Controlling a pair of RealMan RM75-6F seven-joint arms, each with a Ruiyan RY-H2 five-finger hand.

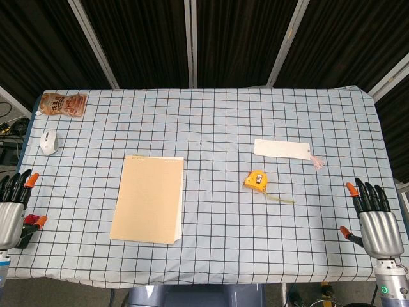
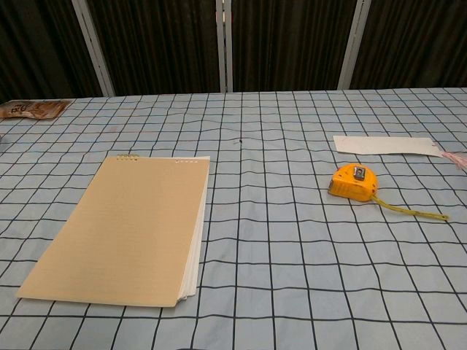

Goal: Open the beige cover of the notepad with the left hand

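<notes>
The notepad (image 1: 148,199) lies flat on the checked tablecloth, left of centre, its beige cover closed; the chest view shows the notepad (image 2: 128,226) with white pages stacked at its right edge. My left hand (image 1: 13,208) hovers at the table's near left corner, well left of the notepad, fingers apart and empty. At the near right corner is my right hand (image 1: 374,217), also spread and holding nothing. Neither hand appears in the chest view.
A yellow tape measure (image 1: 256,180) lies right of centre, also seen as the tape measure (image 2: 354,182). A white paper strip (image 1: 282,149) lies beyond it. A white mouse (image 1: 48,142) and a snack packet (image 1: 62,104) sit at the far left.
</notes>
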